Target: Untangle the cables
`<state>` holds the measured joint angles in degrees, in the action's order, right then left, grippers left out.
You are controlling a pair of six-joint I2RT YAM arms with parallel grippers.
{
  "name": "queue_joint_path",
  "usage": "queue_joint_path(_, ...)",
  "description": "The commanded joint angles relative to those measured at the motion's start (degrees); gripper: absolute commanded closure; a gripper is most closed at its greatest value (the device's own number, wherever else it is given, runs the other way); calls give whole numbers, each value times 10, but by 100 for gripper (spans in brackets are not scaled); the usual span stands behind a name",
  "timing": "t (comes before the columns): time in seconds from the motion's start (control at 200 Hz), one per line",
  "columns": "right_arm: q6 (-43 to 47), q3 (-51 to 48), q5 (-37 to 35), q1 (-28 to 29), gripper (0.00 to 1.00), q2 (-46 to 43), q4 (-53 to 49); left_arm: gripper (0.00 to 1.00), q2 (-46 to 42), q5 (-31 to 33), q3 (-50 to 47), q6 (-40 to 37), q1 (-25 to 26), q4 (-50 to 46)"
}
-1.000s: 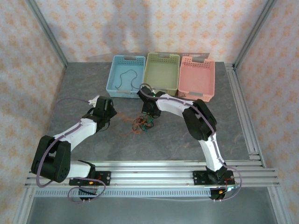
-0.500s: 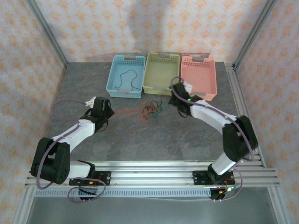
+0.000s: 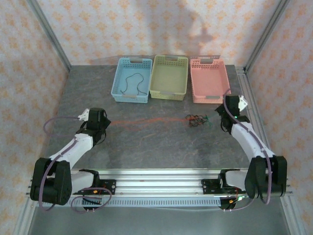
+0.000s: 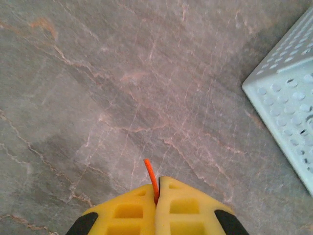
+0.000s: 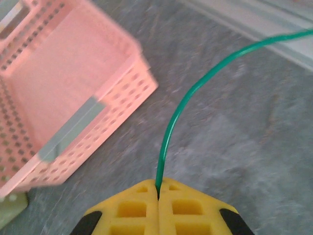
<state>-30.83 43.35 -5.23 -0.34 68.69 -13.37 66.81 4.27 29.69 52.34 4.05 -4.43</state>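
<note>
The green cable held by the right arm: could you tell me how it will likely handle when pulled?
Probably floppy yet slightly springy: the green cable leaves the shut right fingers in a smooth arc. Likely very light, being so thin. It might slip, since only their tips pinch it.

Both arms splayed wide apart, both hands clamped.
Left arm point(image 3: 73, 144) lies low, angled out to its own side; left hand point(image 3: 103, 125) has its yellow fingers point(image 4: 132, 208) pressed flush, nipping an orange cable point(image 4: 150, 171). Right arm point(image 3: 249, 139) stretches out to the right; right hand point(image 3: 225, 117) is likewise closed, on a green cable point(image 5: 171, 127).
</note>
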Motion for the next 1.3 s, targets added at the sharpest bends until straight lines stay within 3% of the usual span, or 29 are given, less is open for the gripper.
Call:
queue_joint_path(0.0,-1,-13,16,-49,100,-35,-1,100,-28,53,-18,18,-7,-1)
queue_joint_path(0.2,-15,-29,31,-131,100,-57,-19,100,-64,79,-35,27,-13,-12)
queue_joint_path(0.43,-16,-22,-13,-143,100,-67,-38,100,-96,104,-47,35,-16,-24)
queue_joint_path(0.721,-7,-26,-5,-145,100,-105,-29,100,-117,118,-57,41,-17,-28)
queue_joint_path(0.981,-12,-12,-71,-163,100,-146,-70,100,-137,131,-65,48,-21,-35)
queue_joint_path(1.166,-44,-5,16,-252,100,-149,-86,100,-157,143,-76,58,-31,-43)
queue_joint_path(1.291,-43,-4,23,-261,100,-163,-91,100,-164,146,-80,60,-34,-45)
